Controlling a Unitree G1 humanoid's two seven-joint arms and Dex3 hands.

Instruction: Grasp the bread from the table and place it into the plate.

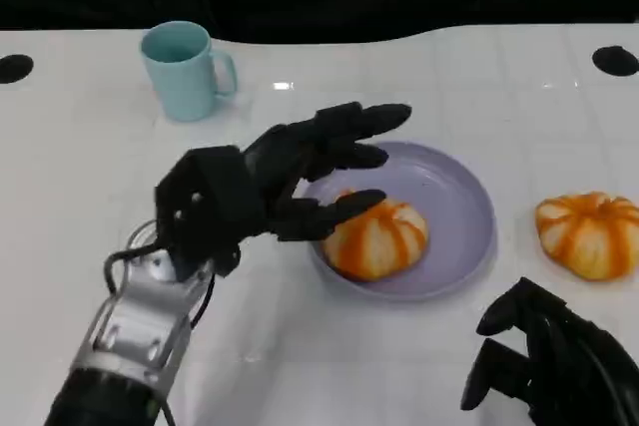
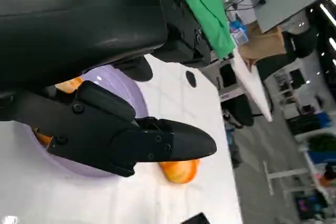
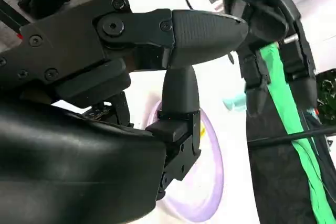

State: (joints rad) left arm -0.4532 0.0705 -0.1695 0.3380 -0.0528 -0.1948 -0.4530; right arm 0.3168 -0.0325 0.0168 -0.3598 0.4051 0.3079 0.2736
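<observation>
One bread [image 1: 375, 237] lies in the lavender plate [image 1: 461, 209] on the white tabletop [image 1: 90, 177], toward the plate's near-left side. The left robot hand [image 1: 300, 175] hovers at it, fingers spread apart — the fingertips are well above the bread, not touching it. A second bread [image 1: 589, 233] sits right of the plate. The right robot hand [image 1: 544, 358] rests low, fingers curled, holding nothing. A teal mug [image 1: 183, 71] stands behind.

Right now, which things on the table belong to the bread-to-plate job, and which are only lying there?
Belonging to the job:
- bread in the plate, left hand just beside it with fingers spread
- purple plate
- second bread, on the table to the right of the plate

Only lying there:
- light blue mug, at the far left
- right hand, low, holding nothing
</observation>
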